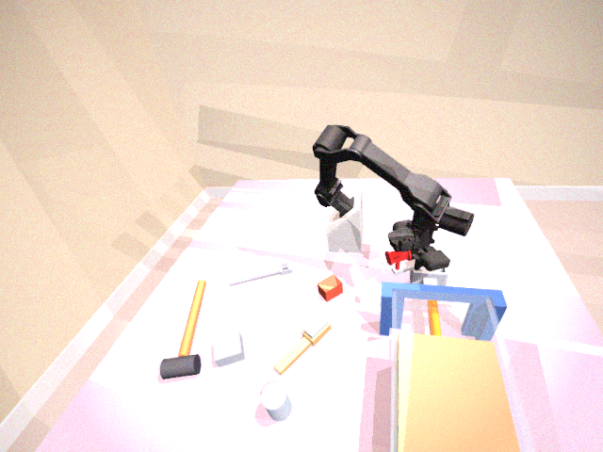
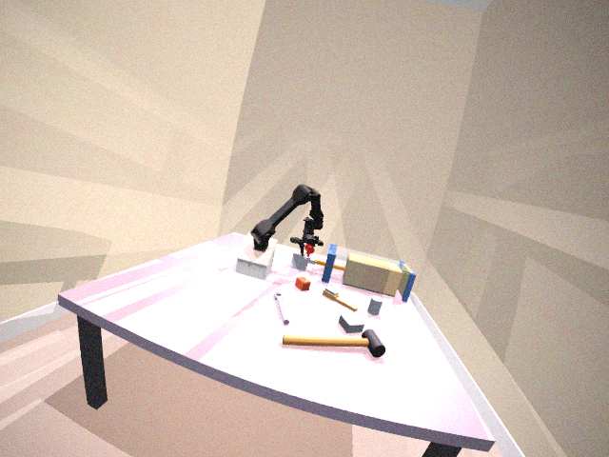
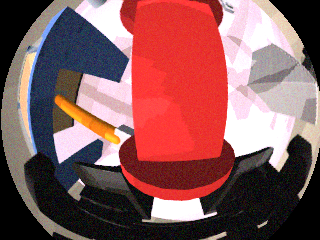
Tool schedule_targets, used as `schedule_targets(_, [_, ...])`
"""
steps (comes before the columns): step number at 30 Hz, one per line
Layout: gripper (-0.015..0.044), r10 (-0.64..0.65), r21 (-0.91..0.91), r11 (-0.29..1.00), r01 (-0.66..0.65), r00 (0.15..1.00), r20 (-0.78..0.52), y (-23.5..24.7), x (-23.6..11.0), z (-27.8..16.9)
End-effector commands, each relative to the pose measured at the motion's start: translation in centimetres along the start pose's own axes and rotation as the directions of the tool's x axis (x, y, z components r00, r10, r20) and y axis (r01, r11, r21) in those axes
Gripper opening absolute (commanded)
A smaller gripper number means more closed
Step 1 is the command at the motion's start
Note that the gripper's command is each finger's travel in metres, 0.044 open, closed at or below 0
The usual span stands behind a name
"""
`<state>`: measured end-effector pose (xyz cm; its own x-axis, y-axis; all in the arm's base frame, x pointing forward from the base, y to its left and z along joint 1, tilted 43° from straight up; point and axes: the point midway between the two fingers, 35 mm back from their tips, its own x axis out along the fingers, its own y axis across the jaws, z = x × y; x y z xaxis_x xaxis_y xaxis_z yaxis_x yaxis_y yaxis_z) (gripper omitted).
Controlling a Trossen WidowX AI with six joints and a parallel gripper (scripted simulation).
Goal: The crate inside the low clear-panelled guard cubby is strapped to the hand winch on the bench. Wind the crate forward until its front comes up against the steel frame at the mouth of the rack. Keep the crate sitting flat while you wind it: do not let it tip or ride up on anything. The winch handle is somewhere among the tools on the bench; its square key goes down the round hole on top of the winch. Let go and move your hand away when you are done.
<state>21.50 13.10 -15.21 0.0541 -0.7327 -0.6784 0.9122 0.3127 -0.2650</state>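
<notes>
The tool (image 1: 408, 256) is clamped on the red handle (image 1: 398, 256), which sits over the grey winch (image 1: 428, 277) just behind the blue frame (image 1: 440, 293). In the wrist view the handle (image 3: 176, 87) fills the centre. An orange strap (image 1: 433, 316) runs from the winch under the frame to the tan crate (image 1: 452, 389), whose front lies near the frame; contact cannot be judged. On the bench (image 1: 146, 413) lie a hammer (image 1: 187, 335), wrench (image 1: 260, 275), red block (image 1: 329, 286), brush (image 1: 301, 347) and cup (image 1: 276, 401).
</notes>
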Motion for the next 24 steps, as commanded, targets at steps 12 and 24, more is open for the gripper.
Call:
schedule_targets(12, [0.0, 0.002, -0.111, 0.994, -0.003, 1.0, -0.014, 0.49, 0.4, -0.07])
schedule_targets(24, [0.0, 0.005, -0.151, 0.989, -0.008, 1.0, -0.015, 0.66, 0.34, -0.07])
